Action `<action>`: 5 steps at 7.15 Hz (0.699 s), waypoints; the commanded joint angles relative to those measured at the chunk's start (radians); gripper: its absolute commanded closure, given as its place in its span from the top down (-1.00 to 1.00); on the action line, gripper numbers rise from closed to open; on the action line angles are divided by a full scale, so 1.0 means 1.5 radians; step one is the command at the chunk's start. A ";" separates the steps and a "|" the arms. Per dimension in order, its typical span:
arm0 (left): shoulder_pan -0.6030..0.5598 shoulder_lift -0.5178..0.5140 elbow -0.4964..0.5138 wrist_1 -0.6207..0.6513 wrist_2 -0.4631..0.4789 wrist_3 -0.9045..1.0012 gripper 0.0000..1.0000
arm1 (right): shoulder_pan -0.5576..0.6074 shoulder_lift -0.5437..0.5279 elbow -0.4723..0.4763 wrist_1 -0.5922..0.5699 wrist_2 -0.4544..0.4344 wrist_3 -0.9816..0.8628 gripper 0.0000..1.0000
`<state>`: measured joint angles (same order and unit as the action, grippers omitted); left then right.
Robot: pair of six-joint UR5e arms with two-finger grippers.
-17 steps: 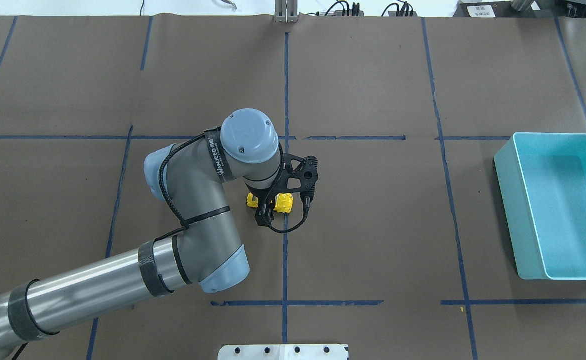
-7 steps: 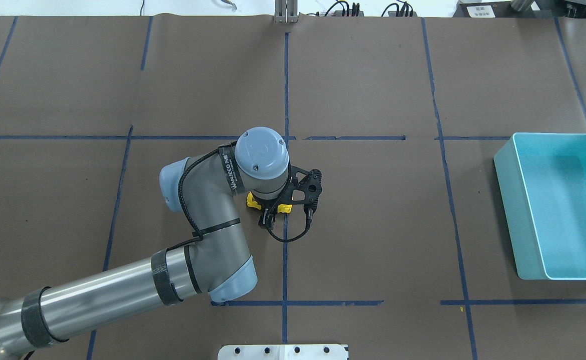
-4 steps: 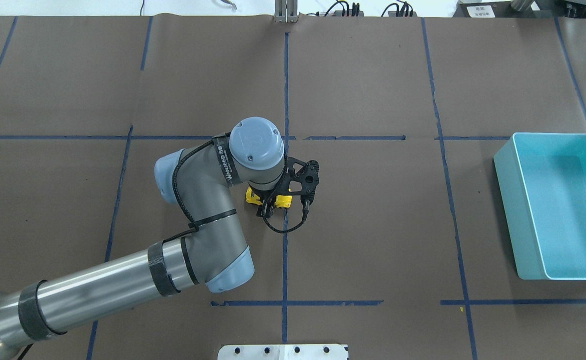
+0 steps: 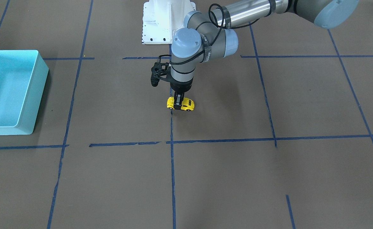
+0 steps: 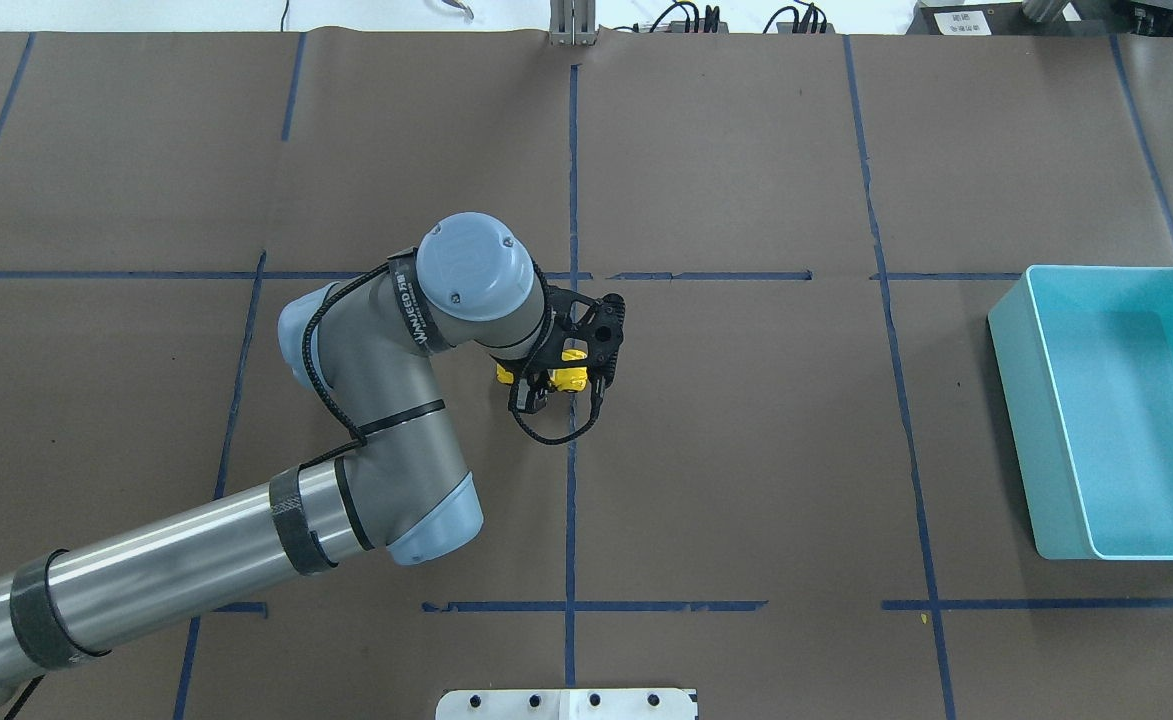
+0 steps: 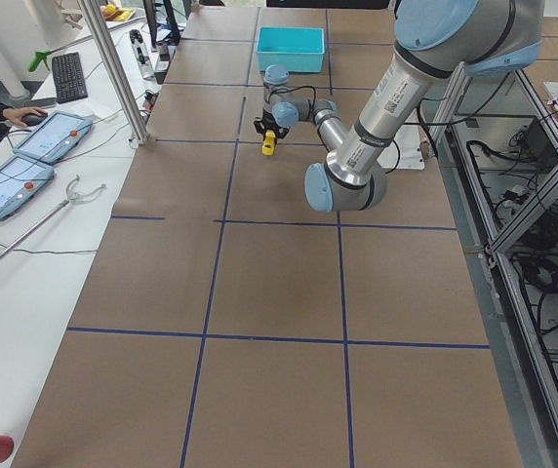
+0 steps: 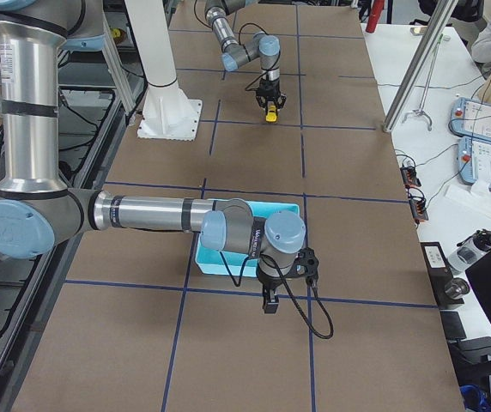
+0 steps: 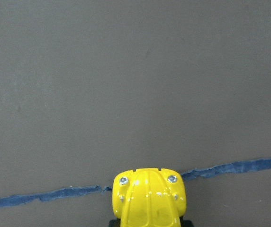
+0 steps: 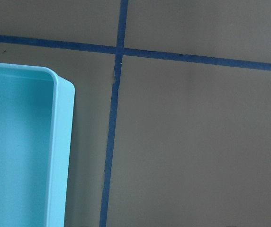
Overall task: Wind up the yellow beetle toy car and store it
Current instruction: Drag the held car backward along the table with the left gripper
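Brown paper covers the surface (image 5: 746,450), marked into large squares by blue tape lines (image 4: 171,159). Near the middle of it the left arm reaches straight down, and its left tool (image 4: 179,104) is clamped across the middle of the yellow beetle toy car (image 4: 180,104), one dark finger on each side of the body. The jaws are drawn in only as far as the car's width allows. From overhead, the tool (image 5: 544,384) hides the car's middle, so yellow shows on both sides of the black fingers (image 5: 536,398), the larger patch being on the right (image 5: 572,375).

The car is upright and low against the paper; its wheels seem to rest on it, though I cannot tell for sure. The left wrist view looks out over the car's rounded front end (image 8: 149,198), which lies at a tape line crossing the picture.

A light blue bin (image 5: 1011,400) stands well apart from the car, at the far right of the overhead view and the far left of the front-facing view (image 4: 30,95).

The right arm shows only from the side camera, its right tool (image 7: 268,302) pointing down just beside the bin's (image 7: 293,206) near wall. Its jaws are wide apart. The right wrist view shows one corner of the bin's rim (image 9: 62,142) and bare paper.
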<state>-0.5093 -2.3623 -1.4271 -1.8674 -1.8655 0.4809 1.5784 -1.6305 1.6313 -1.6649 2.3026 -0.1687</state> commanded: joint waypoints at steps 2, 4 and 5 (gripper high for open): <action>-0.002 0.016 0.000 -0.051 -0.014 -0.028 -1.00 | 0.000 0.000 0.002 0.000 0.000 -0.001 0.99; -0.002 0.029 0.001 -0.076 -0.027 -0.039 -1.00 | 0.000 0.000 0.002 0.000 0.000 -0.002 0.99; -0.002 0.035 0.000 -0.080 -0.029 -0.038 -1.00 | 0.000 0.000 0.002 0.000 0.000 -0.005 0.99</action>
<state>-0.5123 -2.3227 -1.4257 -1.9748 -1.9034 0.4245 1.5784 -1.6306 1.6336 -1.6644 2.3025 -0.1727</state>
